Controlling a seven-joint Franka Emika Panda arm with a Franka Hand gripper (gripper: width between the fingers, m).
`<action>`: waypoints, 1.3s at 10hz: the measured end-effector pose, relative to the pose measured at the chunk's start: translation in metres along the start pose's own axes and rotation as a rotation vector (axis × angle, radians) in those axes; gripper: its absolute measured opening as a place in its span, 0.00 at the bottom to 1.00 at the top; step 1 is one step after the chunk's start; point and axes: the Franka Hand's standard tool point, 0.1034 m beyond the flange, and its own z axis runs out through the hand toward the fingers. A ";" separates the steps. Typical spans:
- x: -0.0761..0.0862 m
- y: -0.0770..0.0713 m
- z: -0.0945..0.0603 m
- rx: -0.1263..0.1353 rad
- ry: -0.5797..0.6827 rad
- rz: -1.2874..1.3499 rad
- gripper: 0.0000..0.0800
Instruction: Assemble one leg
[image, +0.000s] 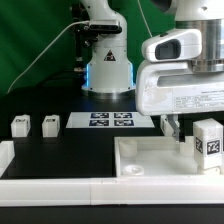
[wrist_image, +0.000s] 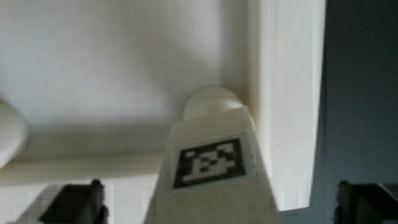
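One leg (image: 209, 146), a white block with a marker tag, stands upright in the corner of the large white tray-like part (image: 150, 158) at the exterior view's right. In the wrist view the leg (wrist_image: 217, 150) rises between my two fingers, next to the tray's raised rim (wrist_image: 285, 90). My gripper (image: 190, 135) is open around it. The dark fingertips (wrist_image: 75, 203) stand apart from the leg on both sides with a visible gap. Two more legs (image: 20, 124) (image: 50, 123) lie on the black table at the exterior view's left.
The marker board (image: 110, 121) lies flat at the middle back in front of the robot base (image: 107, 62). A white raised border (image: 40, 170) runs along the front left of the table. A cable hangs at the back left.
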 end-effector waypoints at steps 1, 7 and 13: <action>0.000 0.002 0.000 -0.004 0.001 -0.139 0.81; 0.001 0.002 0.000 -0.005 0.002 -0.192 0.37; 0.000 0.001 0.000 -0.002 0.001 0.043 0.37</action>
